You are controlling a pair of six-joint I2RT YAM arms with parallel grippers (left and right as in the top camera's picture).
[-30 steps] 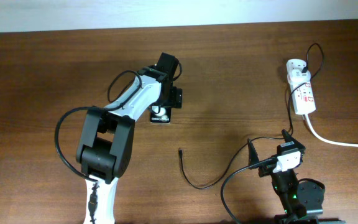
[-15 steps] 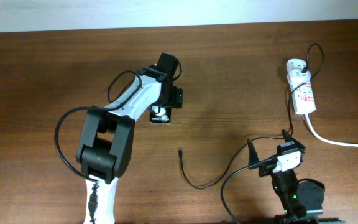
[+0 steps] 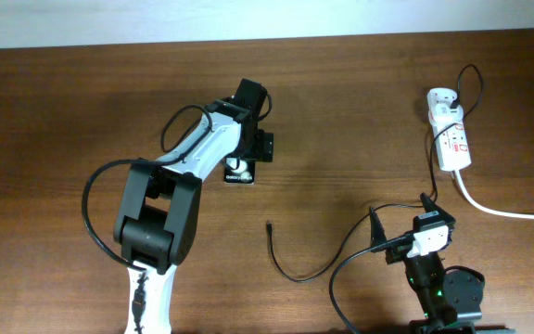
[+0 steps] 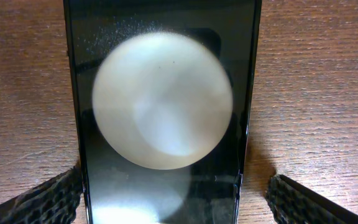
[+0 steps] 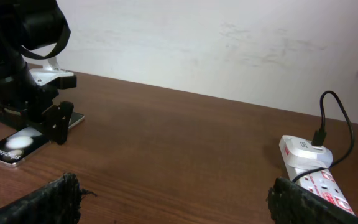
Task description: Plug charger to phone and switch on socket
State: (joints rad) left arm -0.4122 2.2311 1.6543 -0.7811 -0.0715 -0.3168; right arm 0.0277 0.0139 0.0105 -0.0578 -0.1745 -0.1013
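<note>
At upper centre of the overhead view, the left jaws stand wide open astride the phone (image 3: 239, 172), one finger along each long side, gripping nothing. The phone lies flat on the bench (image 3: 341, 111), its long axis running up and down the frame with the lettered end lowest. Below that end and a little right, apart from it, the connector tip (image 3: 268, 225) of the charger (image 3: 297, 277) points up-frame. The left jaws are nearer it than the right jaws, which are likewise open and empty. The socket (image 3: 452, 134) sits at upper right.
</note>
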